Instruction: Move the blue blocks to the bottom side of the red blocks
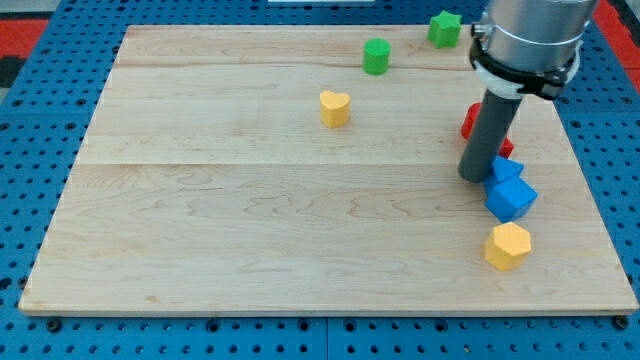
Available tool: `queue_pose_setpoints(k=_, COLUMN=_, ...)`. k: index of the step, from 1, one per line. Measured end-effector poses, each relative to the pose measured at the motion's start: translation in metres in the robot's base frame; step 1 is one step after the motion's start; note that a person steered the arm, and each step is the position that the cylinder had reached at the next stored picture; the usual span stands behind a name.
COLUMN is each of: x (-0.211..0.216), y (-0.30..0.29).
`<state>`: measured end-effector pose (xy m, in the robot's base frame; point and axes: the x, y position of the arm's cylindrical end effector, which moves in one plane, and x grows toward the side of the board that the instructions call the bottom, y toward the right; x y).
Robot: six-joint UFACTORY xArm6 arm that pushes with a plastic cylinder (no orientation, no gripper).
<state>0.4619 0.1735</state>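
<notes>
Wooden board (250,200) on blue pegboard (30,150). Upper centre: yellow heart-shaped block (334,108), green cylinder (376,56) up and right of it, green star-like block (445,28) near top edge. Right side: my tip (474,176) — plain dark rod, no claw to open or close — touching blue blocks (509,188) on their left. Red blocks (468,122) mostly hidden behind rod, just above blue ones. Yellow hexagonal block (508,245) just below blue pair.
</notes>
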Motion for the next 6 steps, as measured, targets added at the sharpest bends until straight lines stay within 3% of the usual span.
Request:
queue_pose_setpoints(k=3, x=0.007, y=-0.021)
queue_pose_setpoints(k=5, x=0.090, y=-0.044)
queue_pose_setpoints(k=6, x=0.092, y=-0.052)
